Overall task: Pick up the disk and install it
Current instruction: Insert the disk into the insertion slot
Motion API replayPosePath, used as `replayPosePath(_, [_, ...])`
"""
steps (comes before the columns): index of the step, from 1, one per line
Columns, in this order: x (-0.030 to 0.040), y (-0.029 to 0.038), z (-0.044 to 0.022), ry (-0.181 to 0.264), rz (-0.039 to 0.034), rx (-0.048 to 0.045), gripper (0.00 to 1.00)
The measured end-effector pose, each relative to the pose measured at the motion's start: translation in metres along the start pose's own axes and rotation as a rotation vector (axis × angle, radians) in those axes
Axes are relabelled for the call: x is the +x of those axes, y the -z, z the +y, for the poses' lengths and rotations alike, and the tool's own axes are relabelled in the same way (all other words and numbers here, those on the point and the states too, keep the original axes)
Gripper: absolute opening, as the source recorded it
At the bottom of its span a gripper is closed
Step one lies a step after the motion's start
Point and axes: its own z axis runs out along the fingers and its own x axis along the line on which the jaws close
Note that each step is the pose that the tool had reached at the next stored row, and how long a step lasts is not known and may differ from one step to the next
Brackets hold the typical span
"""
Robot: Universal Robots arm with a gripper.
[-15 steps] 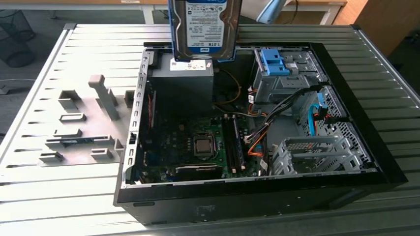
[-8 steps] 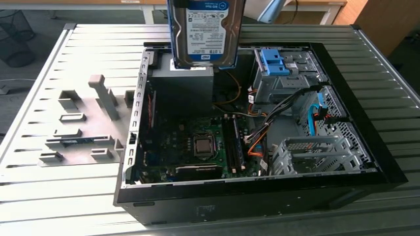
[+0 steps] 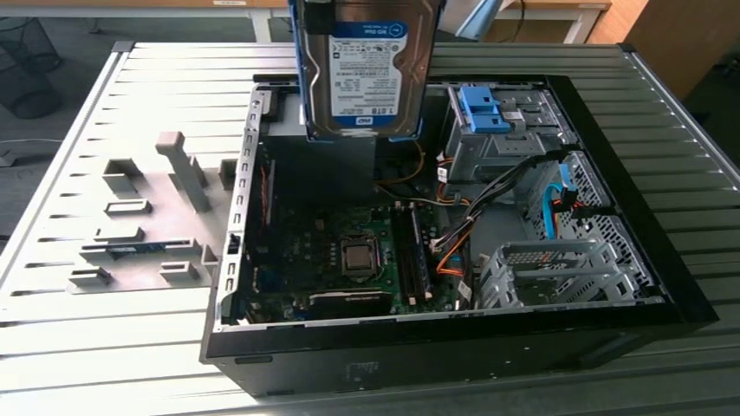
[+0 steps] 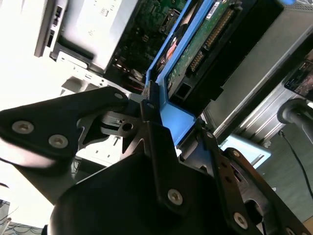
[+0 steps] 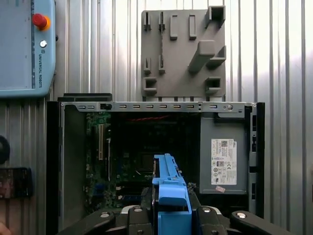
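Disk (image 3: 367, 69) in gripper (image 4: 164, 120), above case (image 3: 463, 351)

the disk (image 3: 367, 69), silver, blue-framed, label showing, hangs upright above the computer case (image 3: 639, 208).

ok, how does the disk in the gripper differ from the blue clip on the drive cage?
The disk carries a silver drive with a white-and-blue label in its blue frame; the blue clip shows no drive. The disk hangs upright above the open case, clamped in the gripper; the blue clip sits on the grey drive cage inside the case. Shared: blue plastic.
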Motion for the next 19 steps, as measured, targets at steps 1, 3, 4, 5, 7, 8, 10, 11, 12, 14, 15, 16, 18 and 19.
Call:
replayPosePath(1, [0.0026,-0.0003,-0.0001,0.000,0.0000,0.0000,0.36])
replayPosePath(3, [0.0041,-0.0004,-0.0001,0.000,0.0005,0.0000,0.36])
replayPosePath(4, [0.0041,-0.0004,-0.0001,0.000,0.0008,-0.0001,0.36])
replayPosePath(5, [0.0041,-0.0004,-0.0001,0.000,0.0011,-0.0001,0.36])
replayPosePath(7, [0.0048,-0.0004,-0.0002,0.000,0.0012,0.0000,0.36])
replayPosePath(8, [0.0058,-0.0005,-0.0011,0.000,0.0013,0.0000,0.36])
replayPosePath(10, [0.0075,-0.0010,-0.0053,0.000,0.0011,0.0001,0.36])
replayPosePath(11, [0.0080,-0.0012,-0.0081,0.000,0.0011,0.0000,0.36])
replayPosePath(12, [0.0087,-0.0013,-0.0111,0.000,0.0012,0.0000,0.36])
replayPosePath(14, [0.0114,-0.0019,-0.0141,0.000,0.0008,-0.0001,0.36])
replayPosePath(15, [0.0131,-0.0023,-0.0145,0.000,-0.0009,-0.0001,0.36])
replayPosePath(16, [0.0152,-0.0028,-0.0146,0.000,-0.0035,-0.0001,0.36])
replayPosePath(18, [0.0200,-0.0039,-0.0149,0.000,-0.0099,-0.0003,0.36])
replayPosePath(19, [0.0227,-0.0046,-0.0150,0.000,-0.0117,-0.0004,0.36])
